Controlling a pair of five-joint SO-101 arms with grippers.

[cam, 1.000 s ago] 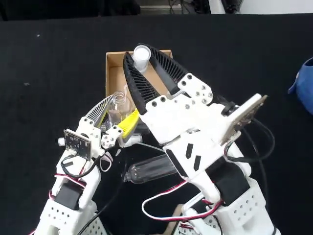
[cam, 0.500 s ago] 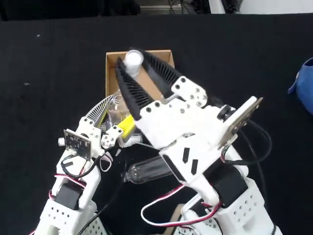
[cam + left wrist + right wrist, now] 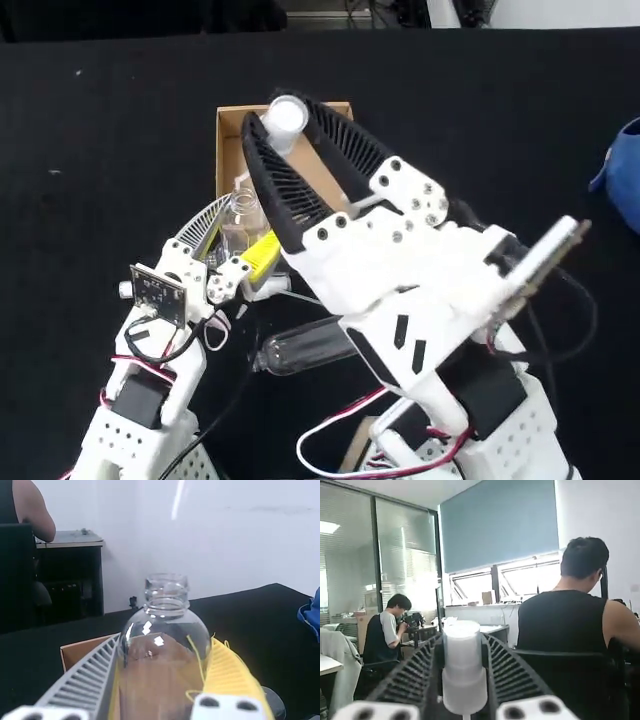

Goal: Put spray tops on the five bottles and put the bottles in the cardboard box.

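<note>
Right gripper [image 3: 284, 113]: black ribbed fingers closed narrowly on a white spray top [image 3: 287, 112], one finger on each side of it. In the right wrist view the top stands upright between the fingers. From above, it appears over the far edge of the cardboard box [image 3: 228, 150].

Left gripper [image 3: 238, 236]: one grey ribbed finger and one yellow finger are closed against the sides of a clear bottle [image 3: 243, 215]. The bottle is upright. Its threaded neck is open and carries no top. It sits at the near left part of the box, nearer than the spray top and apart from it.

Second bottle [image 3: 305, 346]: clear, lying on its side on the black table [image 3: 120, 130], near side, between the two arms, outside the box.

Blue object [image 3: 625, 185]: at the right edge of the table, well apart from the box.
</note>
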